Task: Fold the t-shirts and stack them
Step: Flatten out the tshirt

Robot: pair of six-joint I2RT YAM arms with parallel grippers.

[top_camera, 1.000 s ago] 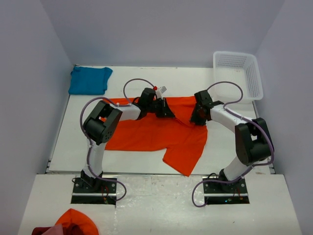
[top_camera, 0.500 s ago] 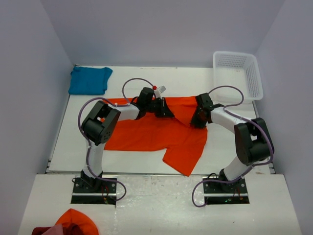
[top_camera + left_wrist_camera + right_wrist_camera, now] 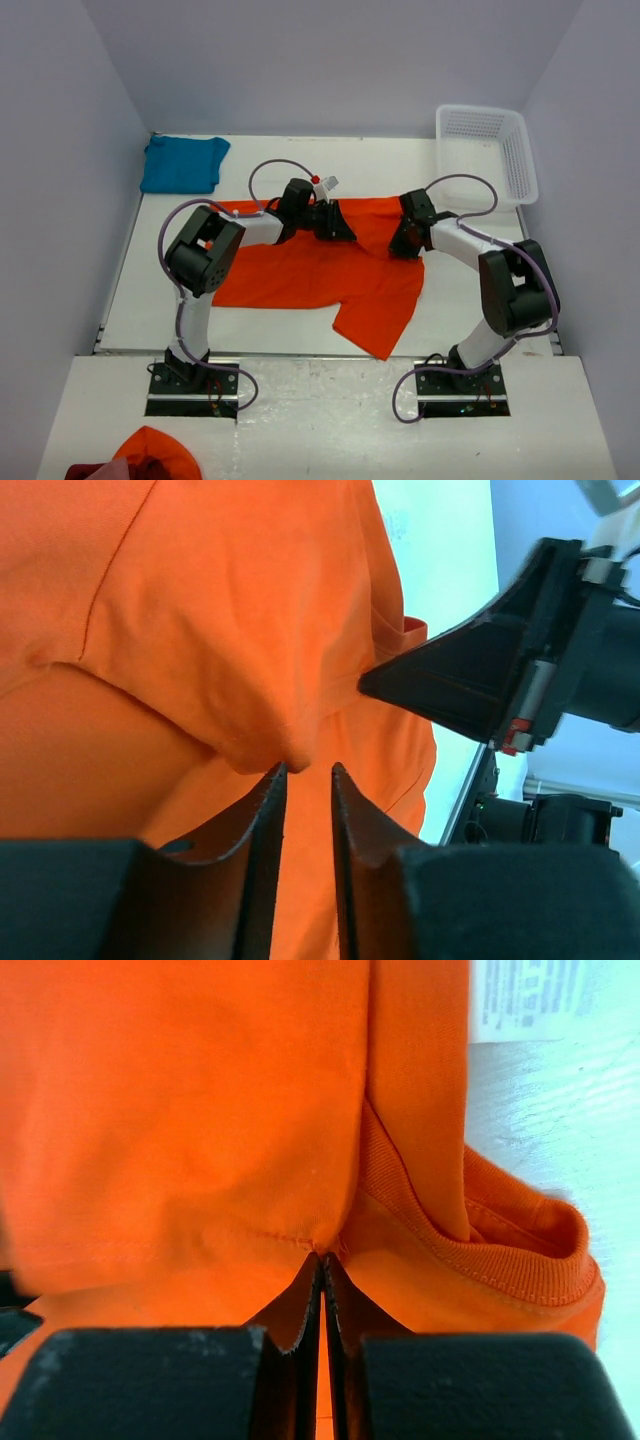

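The orange t-shirt [image 3: 300,275] lies spread, front down or up cannot be told, across the middle of the table [image 3: 350,160], one sleeve trailing toward 5 o'clock. The teal-blue t-shirt [image 3: 182,165] lies folded in the 10 o'clock corner, well apart from it, and a white basket [image 3: 487,150] stands at 2 o'clock.

Both arms reach over the orange shirt's 12 o'clock edge. The right gripper [image 3: 322,1260] is pressed shut on a stitched hem, the cloth drawn to a point at its tips, just beside the ribbed collar [image 3: 490,1255] and near the white label [image 3: 525,995]. The left gripper [image 3: 305,770] stands a narrow slot apart, with a peak of cloth rising to its tips. That cloth looks loose rather than pinched.

The shirt is likely light, limp and quick to sag, so a single pinch will drag it into a rope, not a flat fold. Hems, shoulder seams and the collar rib are thicker and should slip less. Two spread grips along one edge look best.
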